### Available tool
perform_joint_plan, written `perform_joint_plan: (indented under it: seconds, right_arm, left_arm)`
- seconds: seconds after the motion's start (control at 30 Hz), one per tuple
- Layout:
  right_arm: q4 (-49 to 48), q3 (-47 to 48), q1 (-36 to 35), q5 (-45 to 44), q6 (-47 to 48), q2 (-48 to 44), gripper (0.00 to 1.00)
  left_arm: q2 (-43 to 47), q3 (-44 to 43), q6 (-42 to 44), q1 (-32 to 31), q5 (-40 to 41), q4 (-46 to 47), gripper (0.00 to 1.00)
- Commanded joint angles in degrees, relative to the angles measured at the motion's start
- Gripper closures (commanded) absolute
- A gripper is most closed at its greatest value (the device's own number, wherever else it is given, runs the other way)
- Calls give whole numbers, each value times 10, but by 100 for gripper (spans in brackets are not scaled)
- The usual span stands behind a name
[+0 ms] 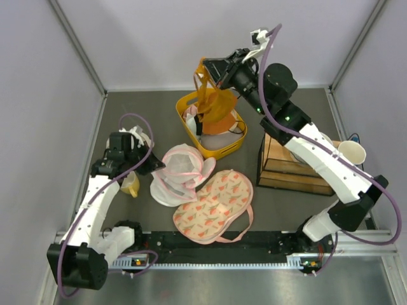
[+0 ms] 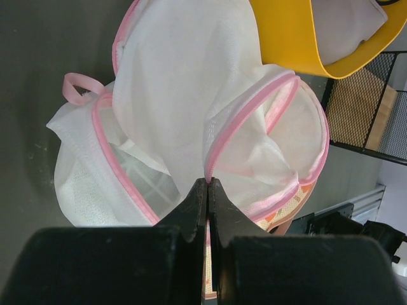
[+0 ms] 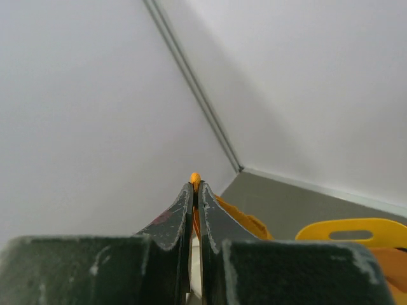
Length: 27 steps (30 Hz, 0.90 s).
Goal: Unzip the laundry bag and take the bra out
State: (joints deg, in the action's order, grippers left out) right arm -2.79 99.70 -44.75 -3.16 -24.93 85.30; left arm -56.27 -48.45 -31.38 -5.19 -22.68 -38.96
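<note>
- The right gripper point(image 1: 213, 68) is fully closed, its two fingers pinching a thin fold of the bra point(image 1: 213, 105). In the right wrist view a tip of orange cloth shows just above the pressed-together fingertips point(image 3: 195, 185).
- The bra hangs from that pinch, lifted off the table, at 12 o'clock in the overhead view. Its lower part drapes down over the yellow basket point(image 1: 232, 147); whether it touches what lies in the basket cannot be told.
- The left gripper point(image 1: 154, 166) is also closed tight, with no gap between the fingers. It nips the pink zipper edge of the laundry bag point(image 2: 208, 184) where two pink-bound rims meet.
- The laundry bag point(image 1: 181, 171) lies on the table at 7 o'clock from the basket. It is open, its white mesh domes spread apart, and the left gripper meets it from 9 o'clock.
- A cream pouch with red print point(image 1: 213, 206) lies at 5 o'clock from the bag, its edge tucked under the bag's rim.
- A wire-sided crate point(image 1: 292, 166) stands at 3 o'clock from the basket, under the right arm.
</note>
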Motion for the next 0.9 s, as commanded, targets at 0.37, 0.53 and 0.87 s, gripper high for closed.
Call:
perform_joint_plan:
  seconds: [0.37,0.53,0.87]
  right_arm:
    - [20,-105,74,-92,-39,170,100]
    - [66,-87,87,-75,-75,262,100]
    - [59,-148,91,-39,-89,181,66]
  left_arm:
    - [5,-75,16,21,-6,-9,100]
    - [0,-68,15,22,-16,-9,100]
    - [1,-67,24,26,-7,-15,100]
